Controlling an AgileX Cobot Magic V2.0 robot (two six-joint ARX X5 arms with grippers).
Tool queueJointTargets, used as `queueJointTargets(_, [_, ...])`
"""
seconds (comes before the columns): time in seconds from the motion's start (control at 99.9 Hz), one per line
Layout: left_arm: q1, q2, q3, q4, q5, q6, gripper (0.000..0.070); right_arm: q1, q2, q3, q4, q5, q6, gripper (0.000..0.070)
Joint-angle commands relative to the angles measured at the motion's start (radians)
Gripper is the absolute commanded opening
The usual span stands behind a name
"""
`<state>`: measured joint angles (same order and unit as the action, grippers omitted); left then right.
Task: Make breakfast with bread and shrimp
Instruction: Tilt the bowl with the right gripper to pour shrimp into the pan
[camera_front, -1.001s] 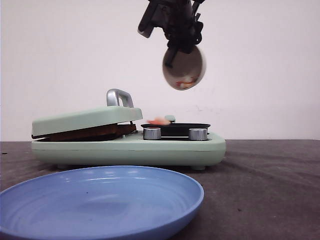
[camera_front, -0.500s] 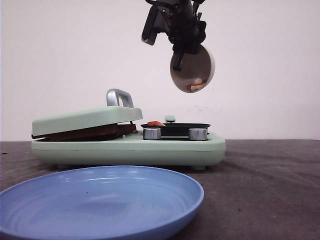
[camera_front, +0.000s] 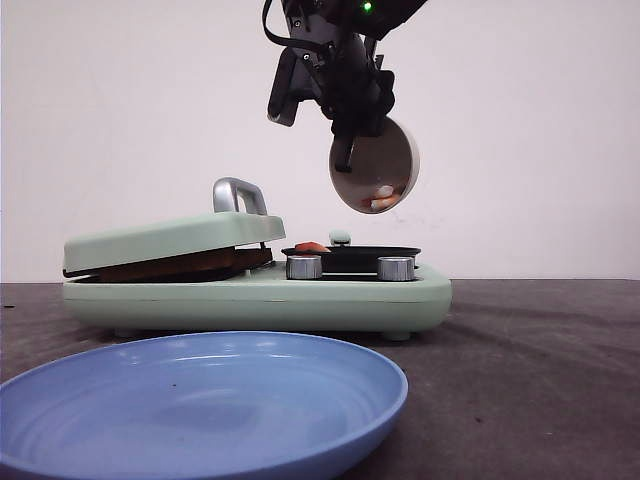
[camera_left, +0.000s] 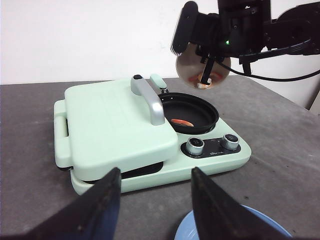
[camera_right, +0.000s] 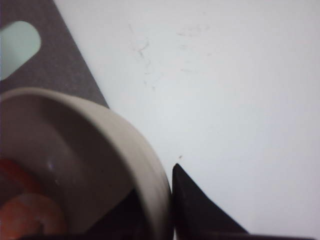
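One shrimp (camera_front: 310, 246) lay in the small black pan (camera_front: 352, 253) on the right half of the pale green breakfast cooker (camera_front: 255, 290); from the left wrist view it sat at the near edge of the pan floor (camera_left: 181, 121). More shrimp (camera_front: 381, 196) stayed inside a small white bowl (camera_front: 375, 166), gathered at its lowest edge, and showed orange-pink against the bowl wall in the right wrist view (camera_right: 30, 217). The bowl hung in the air above the pan, tipped steeply so that its mouth faced sideways and downward. The right gripper (camera_front: 350, 128) held the bowl by its rim, jaws clamped on the wall, one dark finger (camera_right: 200, 210) pressed against the outside of the rim.

The bread (camera_front: 175, 265) was only a brown edge showing in the gap under the cooker's hinged lid (camera_front: 170, 240), which rested lowered on the left half with its metal handle (camera_front: 238, 194) standing up. Two silver knobs (camera_front: 304, 267) sat on the cooker's front, below the pan.

The left gripper (camera_left: 154, 202) hovered in front of the cooker, well apart from it, its two dark fingers (camera_left: 100, 205) spread wide with nothing between them. A blue plate (camera_front: 200, 400) lay on the dark grey table (camera_front: 530, 380) nearest the front camera, just before the cooker.
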<state>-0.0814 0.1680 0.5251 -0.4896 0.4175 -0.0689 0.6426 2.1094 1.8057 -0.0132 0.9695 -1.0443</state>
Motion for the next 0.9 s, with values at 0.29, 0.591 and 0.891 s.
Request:
queueJointTargets(0.29, [-0.024,-0.021,0.002,0.01,-0.003,0.021,0.0202,0.028,0.024,0.024,0.053,0.007,-0.116,0.0])
queueJointTargets(0.591, [-0.031,-0.031,0.001,0.011,-0.003,0.027,0.0202,0.051,0.024,0.024,0.18,0.019,-0.283,0.0])
queueJointTargets(0.891, [-0.031,-0.049,0.0,0.01,-0.007,0.027,0.0202,0.045,0.024,0.024,0.206,0.036,-0.257,0.0])
